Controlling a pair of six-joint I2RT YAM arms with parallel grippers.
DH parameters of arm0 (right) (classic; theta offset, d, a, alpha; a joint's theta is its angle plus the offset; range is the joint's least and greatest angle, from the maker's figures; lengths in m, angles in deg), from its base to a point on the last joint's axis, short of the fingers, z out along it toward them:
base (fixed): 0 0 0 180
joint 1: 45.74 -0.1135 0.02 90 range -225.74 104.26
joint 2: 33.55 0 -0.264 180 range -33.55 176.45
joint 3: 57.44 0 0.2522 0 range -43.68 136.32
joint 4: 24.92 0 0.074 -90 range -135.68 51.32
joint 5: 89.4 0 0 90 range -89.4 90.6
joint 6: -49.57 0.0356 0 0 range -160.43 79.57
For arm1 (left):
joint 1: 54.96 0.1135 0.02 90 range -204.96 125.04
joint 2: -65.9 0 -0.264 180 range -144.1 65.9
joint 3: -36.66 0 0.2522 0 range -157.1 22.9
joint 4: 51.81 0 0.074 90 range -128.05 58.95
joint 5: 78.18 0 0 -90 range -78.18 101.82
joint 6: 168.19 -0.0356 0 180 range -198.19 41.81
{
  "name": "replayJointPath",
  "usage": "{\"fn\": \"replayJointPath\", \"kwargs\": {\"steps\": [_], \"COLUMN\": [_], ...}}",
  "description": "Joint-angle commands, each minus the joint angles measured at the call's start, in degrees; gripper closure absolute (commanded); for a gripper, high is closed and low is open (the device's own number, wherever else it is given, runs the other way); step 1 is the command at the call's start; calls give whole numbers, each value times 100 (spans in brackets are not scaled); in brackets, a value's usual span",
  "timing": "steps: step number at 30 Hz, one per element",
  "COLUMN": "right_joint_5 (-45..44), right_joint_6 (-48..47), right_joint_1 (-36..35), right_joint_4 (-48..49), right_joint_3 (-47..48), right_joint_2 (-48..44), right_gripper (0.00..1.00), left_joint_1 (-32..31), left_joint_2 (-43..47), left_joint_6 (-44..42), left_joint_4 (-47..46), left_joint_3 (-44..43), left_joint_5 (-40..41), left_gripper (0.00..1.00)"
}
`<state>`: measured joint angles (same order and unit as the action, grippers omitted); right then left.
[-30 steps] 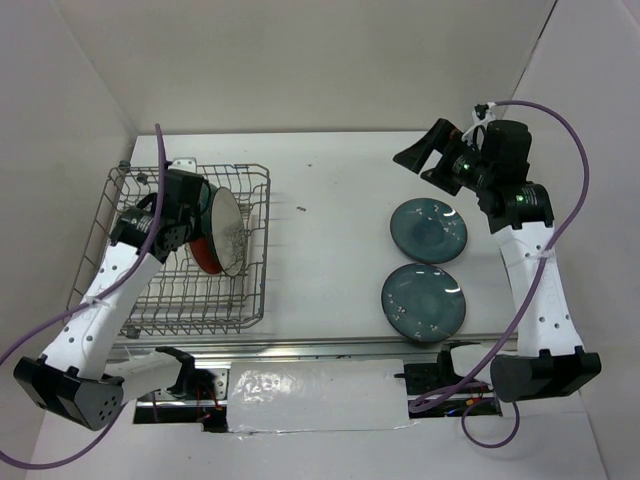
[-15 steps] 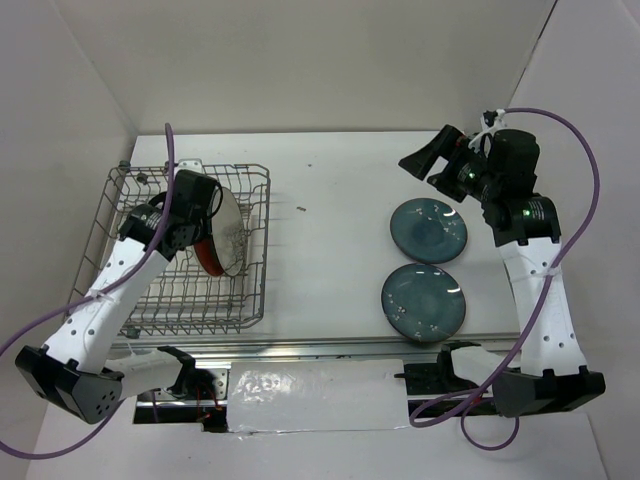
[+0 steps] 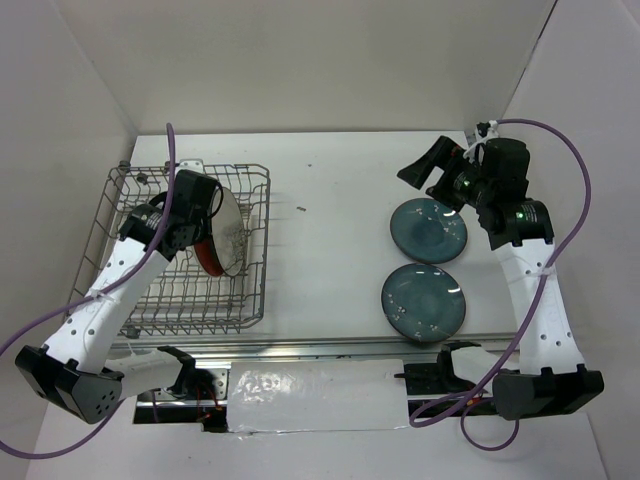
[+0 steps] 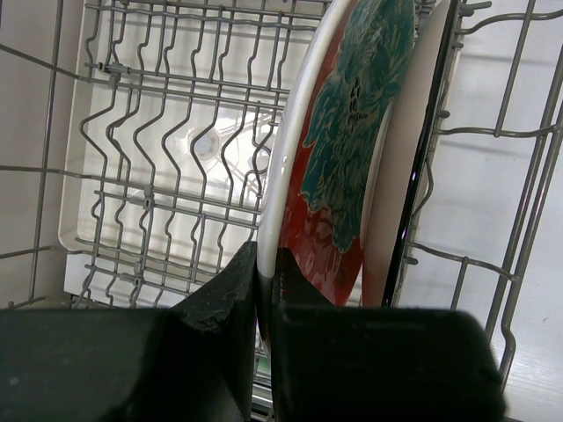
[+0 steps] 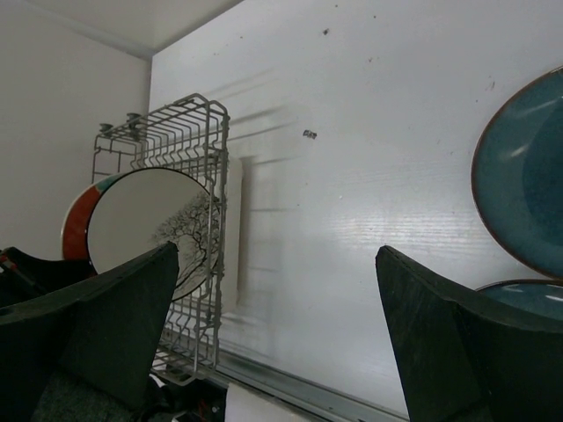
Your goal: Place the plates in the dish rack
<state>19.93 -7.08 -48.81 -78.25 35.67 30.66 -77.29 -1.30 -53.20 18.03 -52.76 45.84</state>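
The grey wire dish rack stands at the left. In it the cream plate with a grey tree pattern stands on edge, and the red plate with teal flowers stands just behind it. My left gripper is shut on the red plate's white rim inside the rack; from above it is at the rack's back. Two dark teal plates lie flat at the right, one farther and one nearer. My right gripper is open and empty, above the table beyond the far teal plate.
The rack's upright tines and raised side wires surround the left gripper. A small dark speck lies on the table between rack and teal plates. A metal rail runs along the near edge. White walls enclose the table.
My right gripper has shifted slightly toward the far teal plate. My left arm moved a little to the right in the rack with the red plate, then held still.
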Motion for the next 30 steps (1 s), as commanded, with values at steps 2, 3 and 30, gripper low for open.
{"fn": "replayJointPath", "kwargs": {"steps": [2,3,30], "right_joint_5": [-35,-52,9], "right_joint_6": [-100,-109,-109], "right_joint_1": [-1,-9,-18], "right_joint_4": [11,2,-24], "right_joint_3": [19,36,124], "right_joint_2": [-22,4,84], "right_gripper": [0,0,0], "left_joint_1": [-44,-35,-105], "left_joint_2": [189,251,321], "left_joint_6": [-213,-275,-373], "left_joint_4": [-746,-834,-1485], "left_joint_3": [-327,-309,-204], "left_joint_5": [167,132,-1266], "left_gripper": [100,100,70]}}
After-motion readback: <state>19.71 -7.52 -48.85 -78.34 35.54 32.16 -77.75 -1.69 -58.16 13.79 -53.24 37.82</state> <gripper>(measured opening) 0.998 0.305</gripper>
